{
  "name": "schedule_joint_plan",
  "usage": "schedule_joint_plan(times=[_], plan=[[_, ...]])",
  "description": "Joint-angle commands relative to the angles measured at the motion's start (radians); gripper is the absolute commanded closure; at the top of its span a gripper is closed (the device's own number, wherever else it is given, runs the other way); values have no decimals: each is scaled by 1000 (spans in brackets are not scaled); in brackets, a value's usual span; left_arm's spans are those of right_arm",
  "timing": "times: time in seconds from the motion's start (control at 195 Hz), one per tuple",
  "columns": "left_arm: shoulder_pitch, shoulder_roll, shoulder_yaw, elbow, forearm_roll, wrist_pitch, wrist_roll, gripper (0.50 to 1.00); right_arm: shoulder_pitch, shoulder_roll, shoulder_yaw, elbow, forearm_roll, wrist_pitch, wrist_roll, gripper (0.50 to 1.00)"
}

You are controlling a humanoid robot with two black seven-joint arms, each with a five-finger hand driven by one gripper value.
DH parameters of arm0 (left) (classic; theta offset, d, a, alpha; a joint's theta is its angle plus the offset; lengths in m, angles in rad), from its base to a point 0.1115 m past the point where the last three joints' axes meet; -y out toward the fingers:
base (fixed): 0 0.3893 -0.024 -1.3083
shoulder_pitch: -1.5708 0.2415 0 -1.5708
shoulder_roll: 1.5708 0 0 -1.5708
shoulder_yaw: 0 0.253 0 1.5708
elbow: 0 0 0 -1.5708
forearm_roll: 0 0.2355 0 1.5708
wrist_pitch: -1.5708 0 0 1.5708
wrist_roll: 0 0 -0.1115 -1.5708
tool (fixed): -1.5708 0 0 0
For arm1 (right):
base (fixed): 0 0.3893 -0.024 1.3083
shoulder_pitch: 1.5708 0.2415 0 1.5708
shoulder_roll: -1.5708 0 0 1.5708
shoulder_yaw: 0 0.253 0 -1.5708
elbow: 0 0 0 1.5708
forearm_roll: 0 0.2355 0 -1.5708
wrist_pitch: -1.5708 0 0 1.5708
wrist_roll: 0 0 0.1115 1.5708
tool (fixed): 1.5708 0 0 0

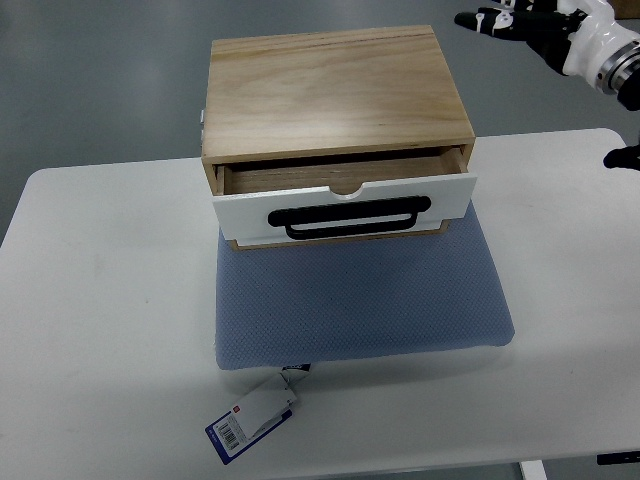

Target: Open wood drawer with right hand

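One tag [250, 422], white and blue with a barcode, lies at the near edge of the white table [90, 300], touching the pad's front edge. One blue-grey pad [360, 300] lies at the table's middle. On its far half stands one box [335, 95] of pale wood, with a plain top. It has one drawer [345, 195], pulled out partway: the front is white with a notch in its top edge and one black handle [350, 215] set across it; a strip of wooden interior shows behind the front. The right hand [530, 25], black and white, hangs beyond the table at the far right, well apart from the box, fingers spread and holding nothing.
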Motion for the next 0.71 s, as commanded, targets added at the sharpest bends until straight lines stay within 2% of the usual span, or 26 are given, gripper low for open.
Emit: schedule_joint_plan(times=[0.0,0.062,0.113,0.118,0.149,0.236,0.241,0.272,0.441,0.703], plan=[[1,0,-2,2,0,0,0,500,-11,2,3,-112,25,-16,8,576],[1,0,0,0,0,0,0,500,-14,7,3,-186,54,-16,20,576],[1,0,0,0,0,0,0,500,-14,7,3,-186,54,-16,20,576],[1,0,0,0,0,0,0,500,-20,13,3,-244,83,-16,37,574],[1,0,-2,0,0,0,0,500,-29,19,3,-275,99,-13,49,574],[1,0,0,0,0,0,0,500,-40,27,2,-300,109,-9,58,574],[1,0,0,0,0,0,0,500,-59,42,0,-330,115,-4,69,572],[1,0,0,0,0,0,0,500,-73,51,0,-347,117,-1,75,572],[1,0,-2,0,0,0,0,500,-119,94,2,-402,119,37,100,572],[1,0,0,0,0,0,0,500,-166,148,2,-405,117,37,103,574]])
